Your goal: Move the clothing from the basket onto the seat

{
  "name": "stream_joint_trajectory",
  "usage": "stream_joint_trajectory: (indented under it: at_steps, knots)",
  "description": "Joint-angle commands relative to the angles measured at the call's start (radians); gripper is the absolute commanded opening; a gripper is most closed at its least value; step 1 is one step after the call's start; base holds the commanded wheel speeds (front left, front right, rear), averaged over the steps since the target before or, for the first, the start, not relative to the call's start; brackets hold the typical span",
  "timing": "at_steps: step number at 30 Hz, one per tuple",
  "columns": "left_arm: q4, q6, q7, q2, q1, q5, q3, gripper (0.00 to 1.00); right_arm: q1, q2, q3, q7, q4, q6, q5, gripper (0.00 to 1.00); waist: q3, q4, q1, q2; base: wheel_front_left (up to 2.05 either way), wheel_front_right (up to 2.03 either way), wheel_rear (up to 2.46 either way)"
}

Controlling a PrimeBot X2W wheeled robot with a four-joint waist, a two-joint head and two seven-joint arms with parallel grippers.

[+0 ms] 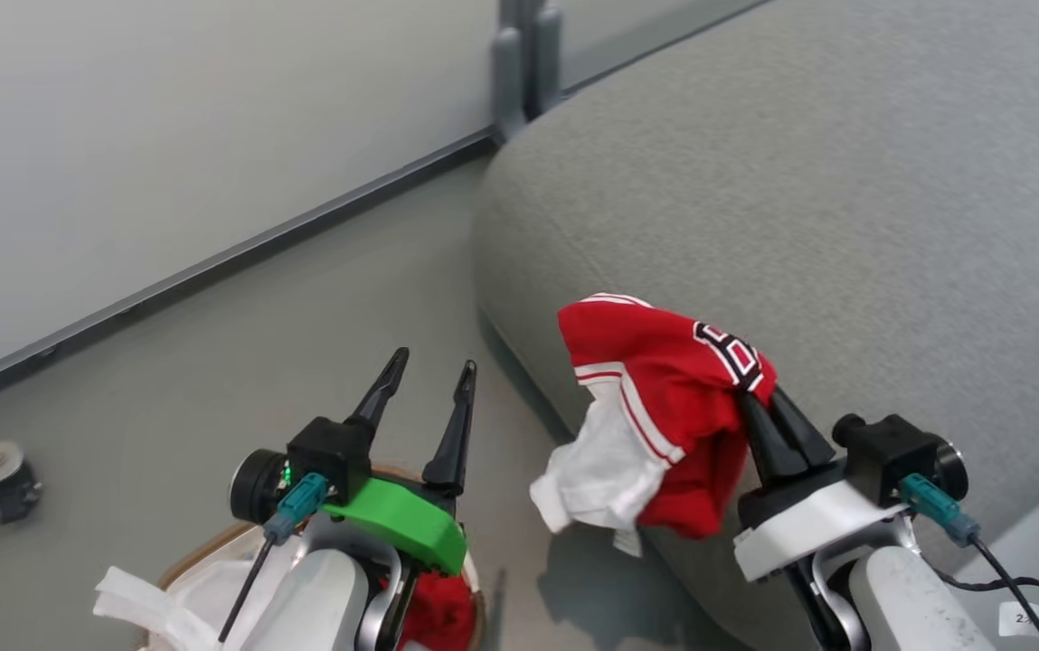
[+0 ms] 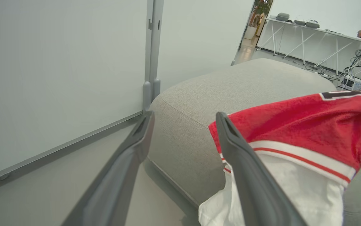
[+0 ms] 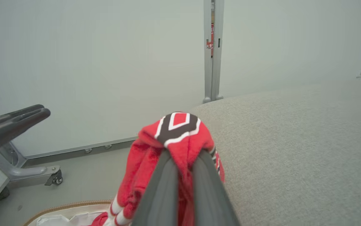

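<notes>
Along the rounded near edge of the seat, head view, contents as follows.

Seat, one: large grey fabric-upholstered sofa [image 1: 799, 181], seam running along its corner in the left wrist view.

Garments, two, both red.
1. Red jersey with white sleeve, red-and-white striped trim and black-and-white lettering [image 1: 655, 380]. It hangs bunched from the right gripper [image 1: 757, 387] over the sofa's edge, with the white sleeve hanging lowest above the grey floor [image 1: 257, 344]. Whether the cloth touches the upholstery cannot be told.
2. Plain darker red garment [image 1: 438, 613], lying in the basket and partly hidden by the left arm.

Basket, one: oval white laundry basket with brown woven rim [image 1: 198, 553]. It stands on the floor to the left of the sofa, with its white fabric liner [image 1: 144, 601] rumpled inside.

Grippers, two.
- Right gripper: long dark fingers drawn almost together, a fold of the jersey clamped between them.
- Left gripper [image 1: 435, 362]: fingers spread apart with nothing between them, raised above the basket.

Surroundings: two pale wall panels [image 1: 166, 136] and one grey upright post [image 1: 524, 54] behind the sofa's corner.
</notes>
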Motion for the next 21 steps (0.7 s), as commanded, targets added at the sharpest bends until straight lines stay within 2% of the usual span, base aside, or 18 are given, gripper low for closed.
stream_joint_trajectory:
  at_steps: [1, 7, 13, 21]
  knots:
    - [-0.002, -0.005, -0.001, 0.006, -0.021, 0.010, -0.005, 1.00, -0.008, -0.002, -0.007, -0.002, -0.013, -0.001, -0.012, 0.00, 0.032, -0.108, 0.0000, -0.0001, 0.00, 0.00, 0.00]
    - [-0.005, -0.017, -0.001, 0.007, -0.041, 0.053, -0.030, 1.00, -0.093, -0.054, -0.029, -0.002, -0.036, -0.001, -0.035, 0.00, 0.085, -0.111, 0.0000, -0.0001, 0.00, 0.00, 0.00]
    - [-0.015, -0.024, -0.001, 0.008, -0.082, 0.100, -0.058, 1.00, -0.301, -0.188, -0.066, -0.002, -0.040, -0.001, -0.067, 0.00, 0.191, -0.080, 0.0000, -0.0001, 0.00, 0.00, 0.00]
    - [-0.021, -0.027, -0.001, 0.054, -0.178, 0.106, -0.140, 1.00, -0.668, -0.354, -0.120, -0.002, 0.025, -0.001, -0.113, 0.00, 0.364, -0.008, 0.0000, -0.0001, 0.00, 0.00, 0.00]
